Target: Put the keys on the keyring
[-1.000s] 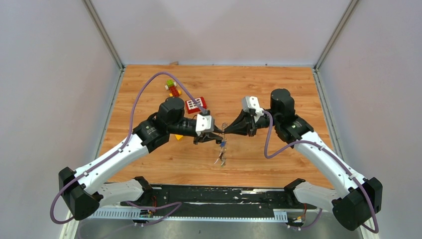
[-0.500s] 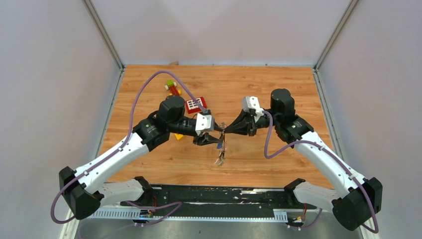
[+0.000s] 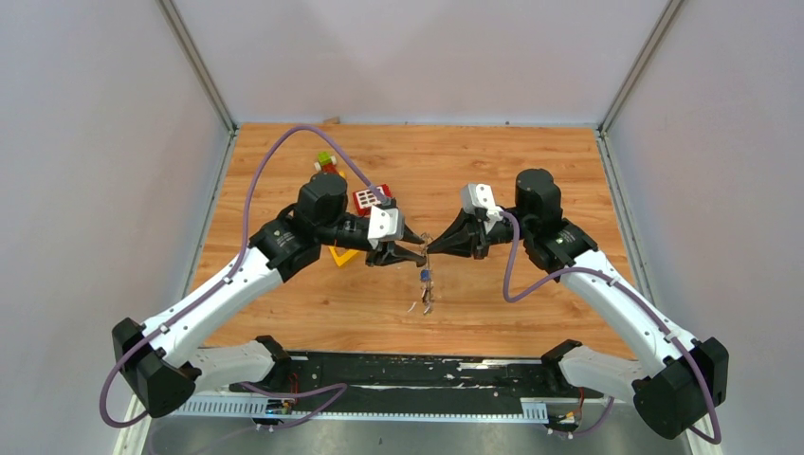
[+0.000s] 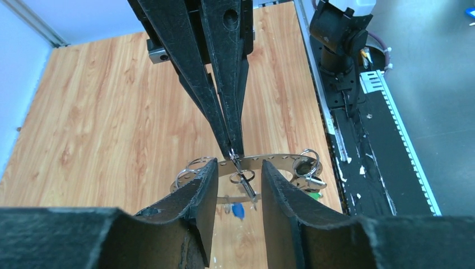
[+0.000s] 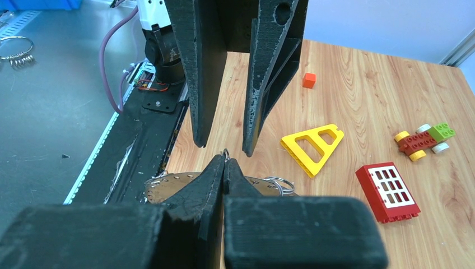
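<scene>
Status from top view: both tools meeting nose to nose over mid-worktop (image 3: 531, 180). Right tool (image 3: 434, 248) pinched fully shut on keyring (image 3: 427, 263), holding it in the air, edge-on to this camera, with keys (image 3: 424, 303) dangling below keyring. Left tool (image 3: 414, 252) just left of keyring, partly open, gripping nothing. Red brick (image 3: 373, 198) and yellow triangular block (image 3: 343, 256) further left of keyring, out of the way.

Left wrist view: looks flat-on at keyring (image 4: 280, 161), a grey arc. Right tool (image 4: 234, 151) reaching in from above keyring, tips closed on its upper rim at a small wire loop. Probably gripped there to hang it steady and leave both flanks free. Left fingers (image 4: 199, 193) parted either side of that pinch point, no clear contact. Split ring (image 4: 242, 178) with a key shank in the gap. Blue key head (image 4: 238, 210) and green key head (image 4: 314, 195) below keyring.

Right wrist view: own fingers (image 5: 215, 174) pressed together, wire loop poking out at the tips. Left tool (image 5: 222, 147) gaping just above keyring (image 5: 168, 188). Orange block (image 5: 308, 79) and toy car (image 5: 424, 140) on worktop beyond keyring.

Judged mid-threading, left tool lined up for a fresh hold. Cannot tell how many keys already on.
</scene>
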Controlling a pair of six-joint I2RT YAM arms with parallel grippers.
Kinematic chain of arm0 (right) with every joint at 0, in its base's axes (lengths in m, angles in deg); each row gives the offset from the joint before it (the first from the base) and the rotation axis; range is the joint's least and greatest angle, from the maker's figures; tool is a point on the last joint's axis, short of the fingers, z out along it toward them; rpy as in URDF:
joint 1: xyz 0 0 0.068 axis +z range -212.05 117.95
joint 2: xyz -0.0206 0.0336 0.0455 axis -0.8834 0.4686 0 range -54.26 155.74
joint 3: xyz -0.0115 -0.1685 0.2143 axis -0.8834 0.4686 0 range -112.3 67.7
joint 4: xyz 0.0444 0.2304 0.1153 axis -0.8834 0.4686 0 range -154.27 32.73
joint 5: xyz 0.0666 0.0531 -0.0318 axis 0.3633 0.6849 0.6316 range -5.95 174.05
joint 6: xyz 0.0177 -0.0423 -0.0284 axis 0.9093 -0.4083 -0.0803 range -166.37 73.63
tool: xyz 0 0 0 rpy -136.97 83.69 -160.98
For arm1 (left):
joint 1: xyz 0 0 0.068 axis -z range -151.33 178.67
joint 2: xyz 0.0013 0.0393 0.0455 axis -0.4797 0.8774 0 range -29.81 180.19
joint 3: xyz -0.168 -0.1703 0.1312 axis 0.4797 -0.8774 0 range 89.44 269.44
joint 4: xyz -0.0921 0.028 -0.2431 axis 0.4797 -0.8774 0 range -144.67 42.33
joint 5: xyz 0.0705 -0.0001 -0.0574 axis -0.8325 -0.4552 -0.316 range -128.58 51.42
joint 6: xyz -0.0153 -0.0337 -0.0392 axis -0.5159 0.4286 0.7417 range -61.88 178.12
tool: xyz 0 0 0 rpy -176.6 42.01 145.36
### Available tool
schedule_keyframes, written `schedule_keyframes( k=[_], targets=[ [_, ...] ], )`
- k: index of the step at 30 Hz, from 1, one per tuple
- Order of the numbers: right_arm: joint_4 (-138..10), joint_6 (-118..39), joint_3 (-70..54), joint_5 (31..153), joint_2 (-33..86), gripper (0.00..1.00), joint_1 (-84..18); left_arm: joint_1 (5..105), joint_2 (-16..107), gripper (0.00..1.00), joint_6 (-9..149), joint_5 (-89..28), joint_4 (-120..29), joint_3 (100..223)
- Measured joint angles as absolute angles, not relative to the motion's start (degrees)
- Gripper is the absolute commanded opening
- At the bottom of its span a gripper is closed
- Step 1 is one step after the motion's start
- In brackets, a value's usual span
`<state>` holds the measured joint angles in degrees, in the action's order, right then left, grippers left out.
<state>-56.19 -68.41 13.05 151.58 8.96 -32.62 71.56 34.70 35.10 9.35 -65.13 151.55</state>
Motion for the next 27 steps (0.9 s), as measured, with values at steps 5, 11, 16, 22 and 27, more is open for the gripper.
schedule_keyframes(
  k=[5, 11, 16, 22, 27],
  targets=[
    [-56.15, -68.56, 13.05, 151.58, 8.96, 0.00, -32.62, 71.56, 35.23, 0.35, 35.25, 9.96, -65.13, 151.73],
    [-55.98, -68.56, 13.05, 151.58, 8.96, 0.00, -32.62, 71.59, 36.45, 0.31, 35.25, 10.00, -64.99, 151.73],
    [-55.93, -68.56, 13.05, 151.56, 8.96, 0.00, -32.62, 71.56, 37.30, 0.30, 35.25, 10.04, -64.05, 150.83],
    [-56.26, -68.23, 13.47, 151.04, 8.96, 0.00, -32.62, 71.54, 37.61, 0.43, 35.29, 9.83, -61.96, 148.34],
    [-56.67, -67.45, 14.19, 150.95, 9.07, 0.00, -32.62, 71.54, 37.59, 0.51, 36.01, 8.60, -59.53, 146.79]
  ],
)
